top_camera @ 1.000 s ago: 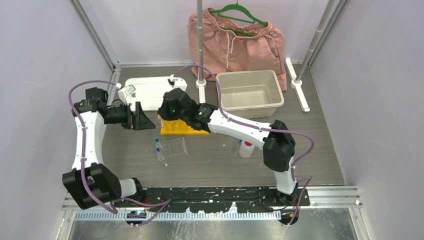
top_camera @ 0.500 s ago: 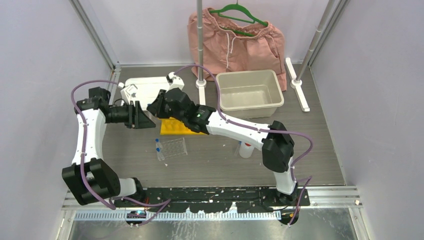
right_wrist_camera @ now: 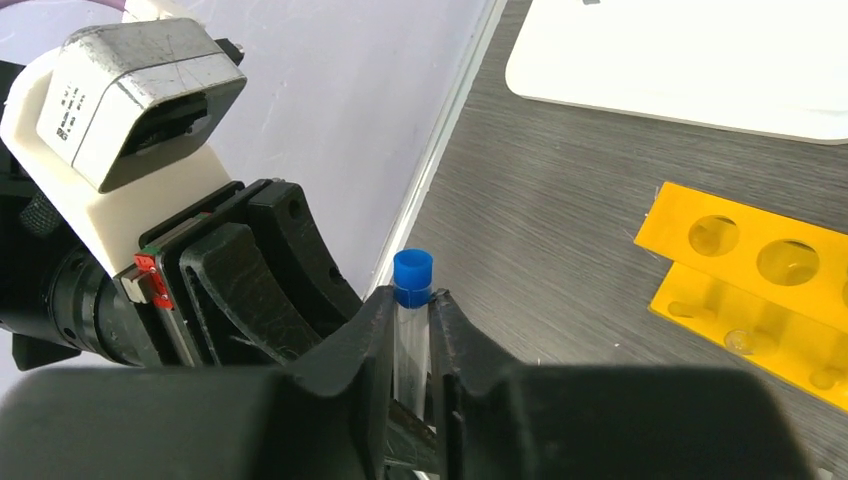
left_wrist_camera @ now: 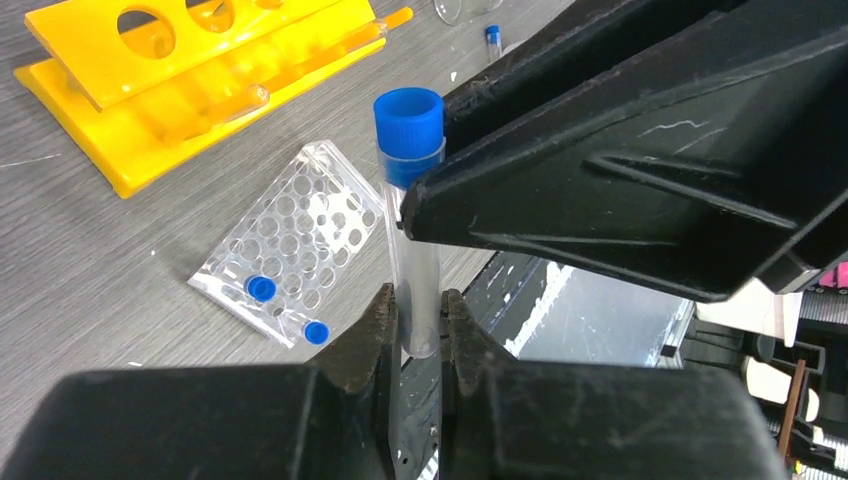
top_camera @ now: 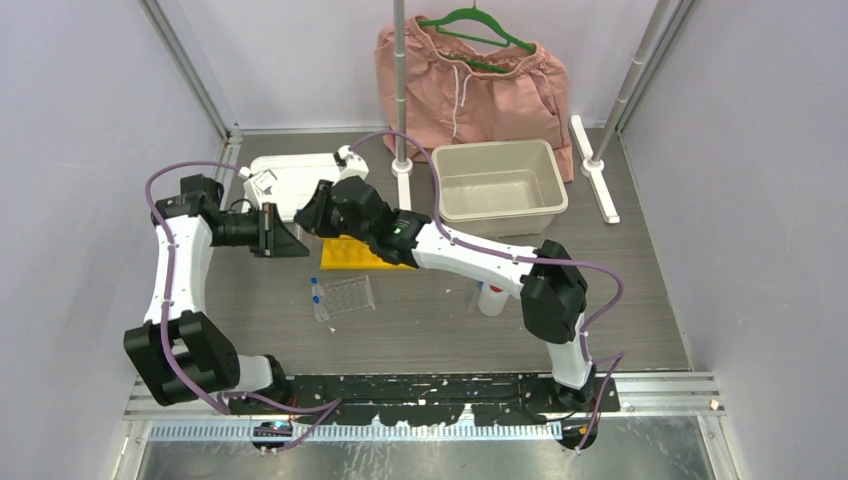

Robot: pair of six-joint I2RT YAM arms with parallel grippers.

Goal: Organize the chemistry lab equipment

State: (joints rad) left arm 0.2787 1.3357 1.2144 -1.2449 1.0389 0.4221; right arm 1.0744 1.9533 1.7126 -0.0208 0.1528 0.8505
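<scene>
A small clear blue-capped tube (left_wrist_camera: 415, 250) stands upright in the air between both grippers. My left gripper (left_wrist_camera: 417, 310) is shut on its lower end. My right gripper (right_wrist_camera: 412, 310) is opening around the same tube (right_wrist_camera: 412, 275) just under the cap. The two grippers meet left of the yellow holed rack (top_camera: 360, 255), above the table. The clear plastic tray (left_wrist_camera: 290, 235) lies in front of the rack with two blue-capped tubes (left_wrist_camera: 262, 288) beside it. The white squeeze bottle (top_camera: 492, 298) stands under the right arm.
A beige bin (top_camera: 498, 185) sits at the back right and a flat white tray (top_camera: 295, 175) at the back left. A stand pole (top_camera: 400, 150) rises between them. Pink shorts (top_camera: 470, 80) hang on a green hanger behind.
My right gripper carried the tube left from above the rack to the left gripper. The left gripper's jaws closed on the tube's lower end.
</scene>
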